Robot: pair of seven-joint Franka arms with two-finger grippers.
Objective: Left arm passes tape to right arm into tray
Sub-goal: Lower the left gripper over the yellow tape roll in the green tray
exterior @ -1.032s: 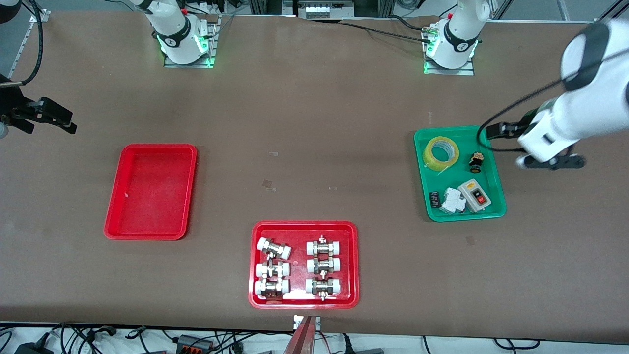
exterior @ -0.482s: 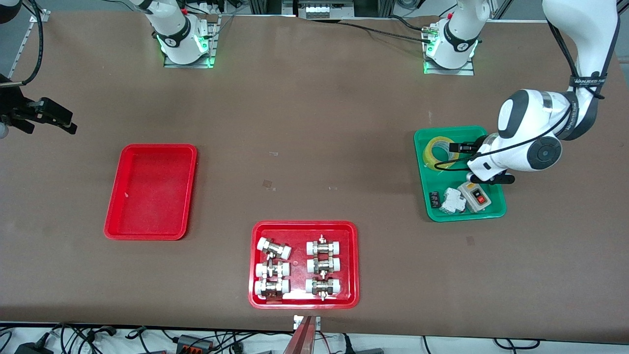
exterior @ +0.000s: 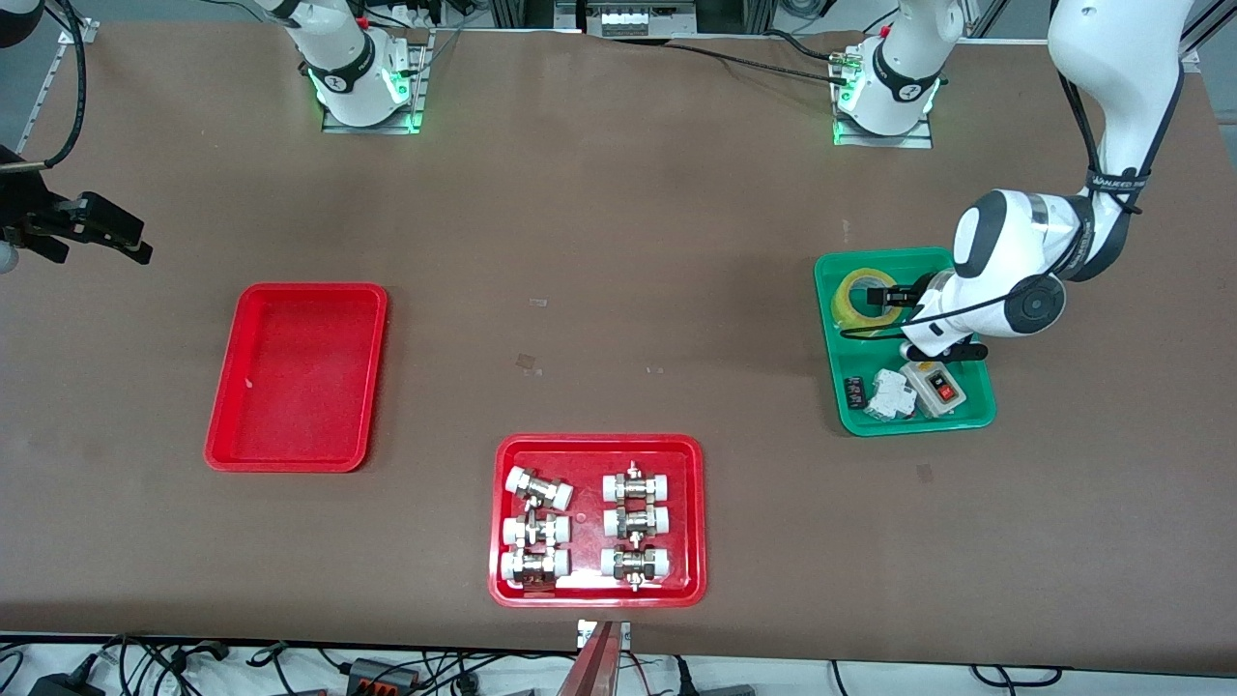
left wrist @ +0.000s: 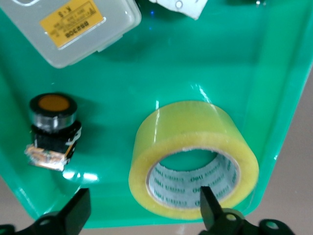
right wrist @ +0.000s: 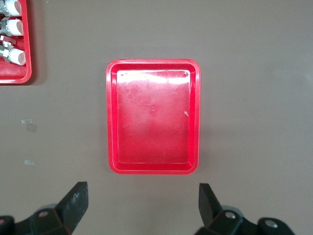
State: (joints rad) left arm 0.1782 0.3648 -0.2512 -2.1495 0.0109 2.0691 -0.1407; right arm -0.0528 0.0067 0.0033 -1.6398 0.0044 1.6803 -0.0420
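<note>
L gripper (left wrist: 142, 218) spread wide, low over tape (left wrist: 193, 159) in green tray (left wrist: 274, 88); one finger lines up w/ core. Risk: other finger lands on push-button (left wrist: 51, 129) beside tape, or clips rim. R gripper (right wrist: 142, 208) agape, waits over red tray (right wrist: 153, 116).

- Left arm (exterior: 1111, 116) drops from the upper right of the front view, elbow bent, wrist tipped down at mid-right.
- Left gripper (left wrist: 142, 213): fingers spread wide.
- Right gripper (right wrist: 142, 205): fingers apart, pointing downward; that arm waits.
</note>
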